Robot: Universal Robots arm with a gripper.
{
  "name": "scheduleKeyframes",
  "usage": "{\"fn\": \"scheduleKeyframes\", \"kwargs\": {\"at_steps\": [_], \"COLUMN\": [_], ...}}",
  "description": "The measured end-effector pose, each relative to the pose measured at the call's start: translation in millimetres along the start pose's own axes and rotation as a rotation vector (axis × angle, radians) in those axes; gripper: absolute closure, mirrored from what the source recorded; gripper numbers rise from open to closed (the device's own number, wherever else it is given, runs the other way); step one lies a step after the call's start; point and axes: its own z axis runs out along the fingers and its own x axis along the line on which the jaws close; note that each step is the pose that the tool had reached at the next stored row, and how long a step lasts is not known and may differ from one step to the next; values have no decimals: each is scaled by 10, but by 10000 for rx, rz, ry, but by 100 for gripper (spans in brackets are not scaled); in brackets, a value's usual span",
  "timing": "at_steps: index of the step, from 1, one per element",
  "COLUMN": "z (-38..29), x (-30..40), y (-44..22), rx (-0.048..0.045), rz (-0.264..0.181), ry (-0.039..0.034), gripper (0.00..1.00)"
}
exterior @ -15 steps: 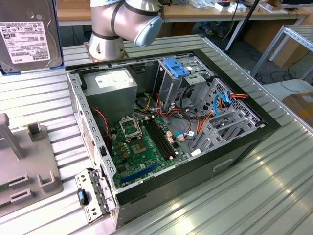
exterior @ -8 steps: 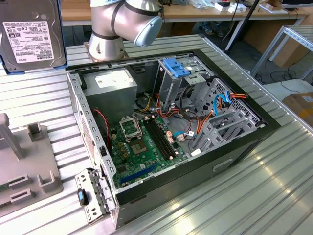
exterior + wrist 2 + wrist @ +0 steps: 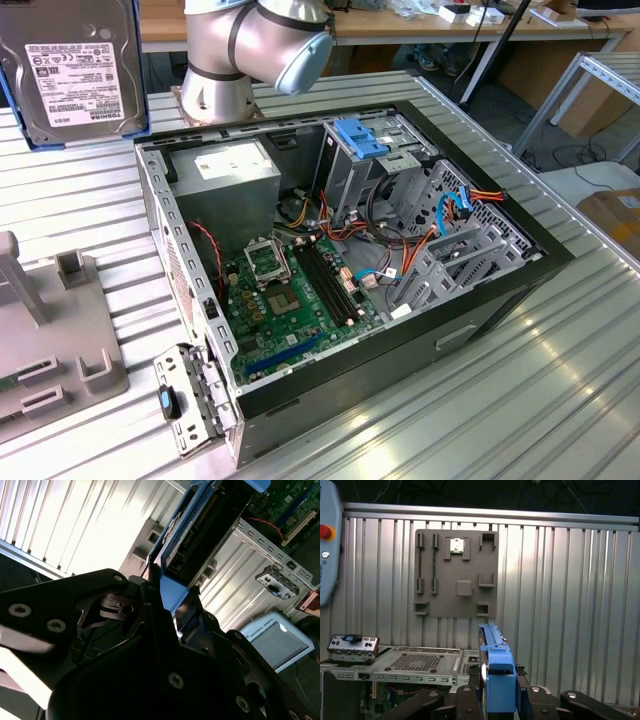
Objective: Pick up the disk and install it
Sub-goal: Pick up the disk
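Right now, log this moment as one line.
end effector: shut on disk | disk: held outside computer case | install: not done

The exterior view looks obliquely down into the computer case [image 3: 350, 290]; both wrist views, close behind the disk [image 3: 497, 680], apparently share the case's rim.

Bright daylight floods the ribbed metal table [image 3: 520, 400], glaring white in the second wrist view. There the tool [image 3: 172, 582], gripping the disk [image 3: 210, 525], is a dark backlit silhouette.
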Motion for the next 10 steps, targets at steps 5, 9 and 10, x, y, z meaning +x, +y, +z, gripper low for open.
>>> {"fn": "scheduleKeyframes", "kwargs": {"at_steps": [5, 9, 10], "z": [2, 4, 4], "x": [7, 11, 11], "y": [-161, -265, -281], "rx": [0, -1, 0], "rz": [0, 0, -1], "ry": [0, 0, 0], "gripper": [64, 64, 64]}}
